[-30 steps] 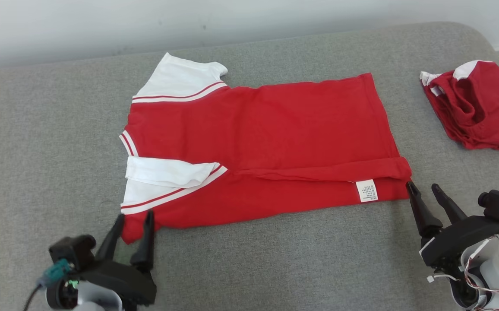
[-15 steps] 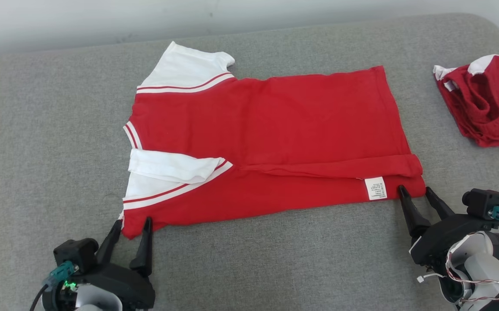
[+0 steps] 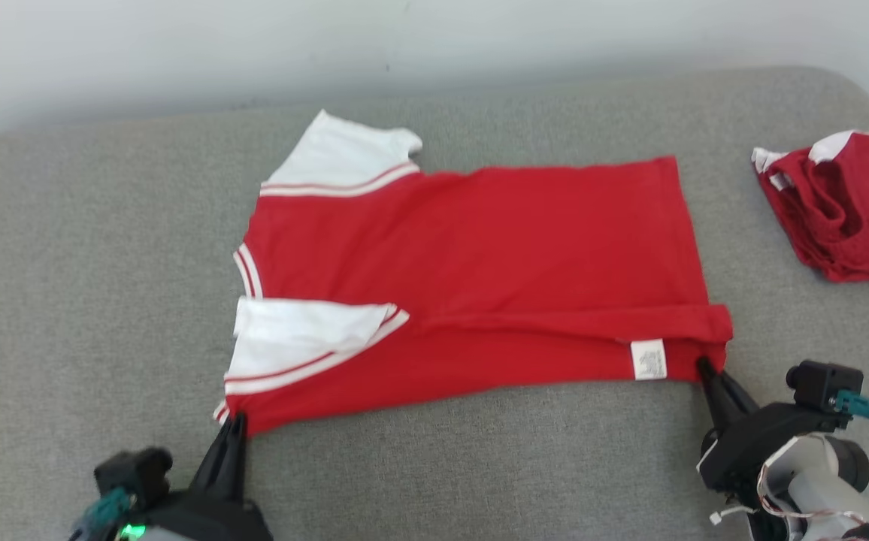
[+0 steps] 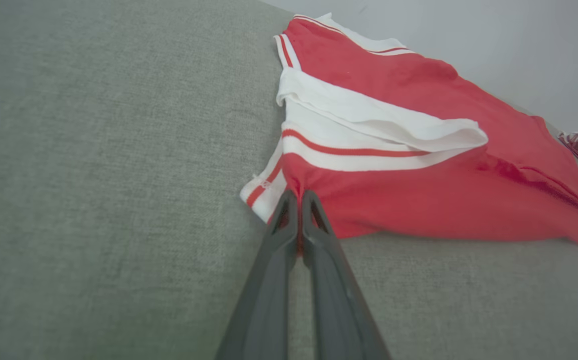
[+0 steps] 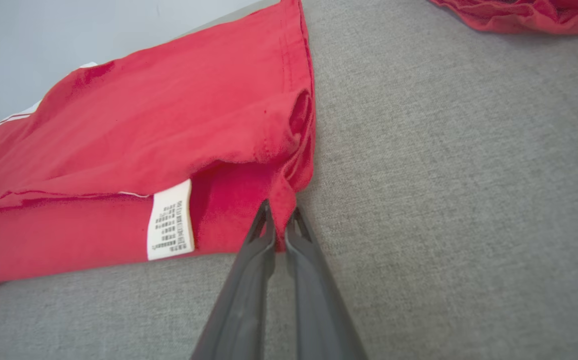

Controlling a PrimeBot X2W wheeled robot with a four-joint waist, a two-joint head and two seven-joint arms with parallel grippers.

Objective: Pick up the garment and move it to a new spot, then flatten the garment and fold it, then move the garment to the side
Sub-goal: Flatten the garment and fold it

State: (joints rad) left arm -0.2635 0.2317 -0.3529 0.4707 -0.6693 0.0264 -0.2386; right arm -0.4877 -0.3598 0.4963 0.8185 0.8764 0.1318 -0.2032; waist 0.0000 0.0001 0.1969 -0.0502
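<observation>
On the grey cushion (image 3: 89, 285), my two grippers pinch the near corners of the red jersey (image 3: 479, 248).
The jersey lies spread flat, white sleeves (image 3: 344, 154) at its left end, hem (image 3: 688, 225) at its right, its near long edge folded over onto itself. A crumpled red-and-white garment (image 3: 848, 218) sits well apart, beyond the jersey's hem end. My left gripper (image 3: 233, 424) has its fingers pressed together on the jersey's near sleeve-end corner. My right gripper (image 3: 703, 368) is likewise clamped onto the near hem corner, just right of the jersey's small white care label (image 3: 648, 359).
</observation>
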